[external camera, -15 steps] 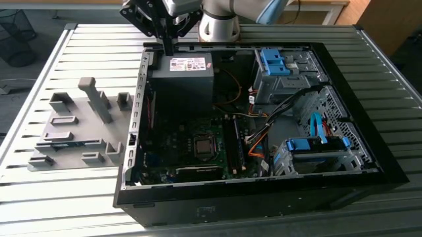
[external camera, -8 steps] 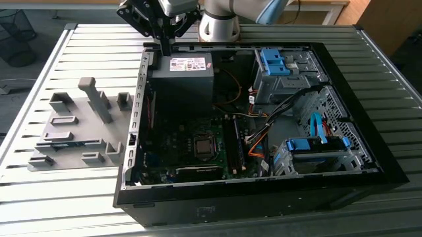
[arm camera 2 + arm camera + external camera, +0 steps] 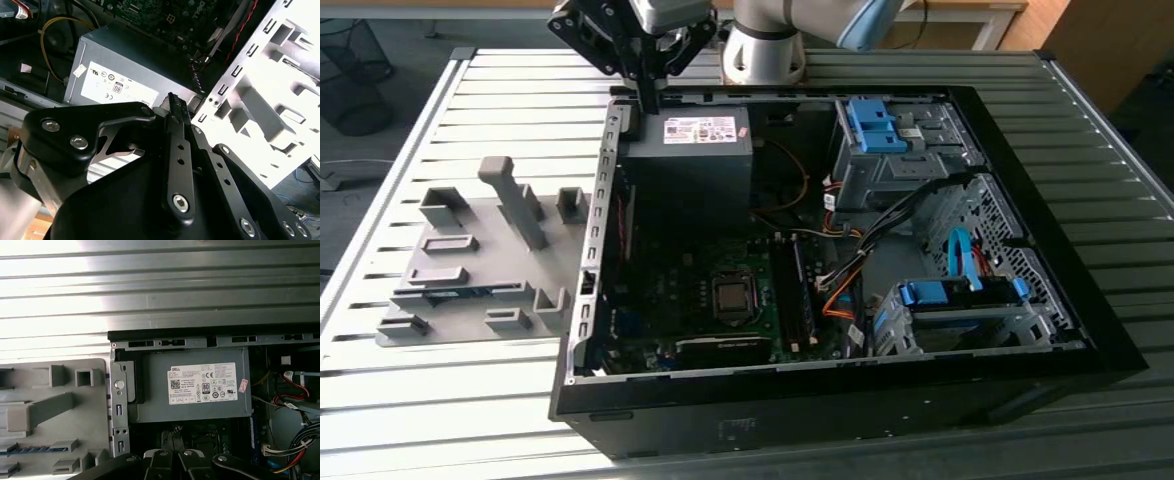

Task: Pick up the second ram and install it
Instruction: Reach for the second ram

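Observation:
My gripper [image 3: 644, 98] hangs over the far corner of the open computer case [image 3: 854, 400], on the exterior view's left, just above the grey power supply [image 3: 687, 150]. Its black fingers [image 3: 175, 107] are shut with nothing between them. A thin bluish strip [image 3: 454, 291], which looks like the second ram on edge, rests in a slot of the grey fixture [image 3: 467, 240] beside the case; the first wrist view shows the strip [image 3: 30, 450] in the fixture [image 3: 50, 410] too. The gripper is well away from it. Long dark memory slots [image 3: 790, 290] run beside the processor socket [image 3: 731, 295].
The case stands on a slatted metal table [image 3: 520, 80]. Blue drive-bay clips [image 3: 874, 125] and a drive cage [image 3: 947, 300] fill the case's right side, with orange and black cables [image 3: 841, 290] between. Upright grey blocks [image 3: 514, 200] rise from the fixture. The power supply [image 3: 195, 390] carries a white label.

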Available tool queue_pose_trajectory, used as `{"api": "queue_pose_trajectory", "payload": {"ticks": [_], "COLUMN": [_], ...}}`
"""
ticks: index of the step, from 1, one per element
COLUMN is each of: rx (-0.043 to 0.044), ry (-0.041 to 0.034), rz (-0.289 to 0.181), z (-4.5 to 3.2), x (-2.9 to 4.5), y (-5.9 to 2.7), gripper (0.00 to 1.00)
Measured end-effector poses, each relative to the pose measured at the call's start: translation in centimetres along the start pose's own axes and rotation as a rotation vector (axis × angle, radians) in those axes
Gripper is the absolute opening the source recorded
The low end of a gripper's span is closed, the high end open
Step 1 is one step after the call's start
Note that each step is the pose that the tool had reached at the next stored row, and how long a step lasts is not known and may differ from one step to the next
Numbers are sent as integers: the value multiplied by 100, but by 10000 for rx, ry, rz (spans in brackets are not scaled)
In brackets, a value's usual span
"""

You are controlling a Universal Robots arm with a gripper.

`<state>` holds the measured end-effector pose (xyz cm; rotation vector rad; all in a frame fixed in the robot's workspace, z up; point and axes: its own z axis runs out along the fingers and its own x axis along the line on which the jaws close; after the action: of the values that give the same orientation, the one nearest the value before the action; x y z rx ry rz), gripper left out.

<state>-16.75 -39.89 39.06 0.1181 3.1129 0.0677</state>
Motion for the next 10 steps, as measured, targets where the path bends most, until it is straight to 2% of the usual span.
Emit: {"api": "queue_pose_trajectory", "payload": {"ticks": [10], "rx": [1], "ry": [1], "rz": [0], "z": [1], "x": [78], "y": [-6], "gripper": [11]}}
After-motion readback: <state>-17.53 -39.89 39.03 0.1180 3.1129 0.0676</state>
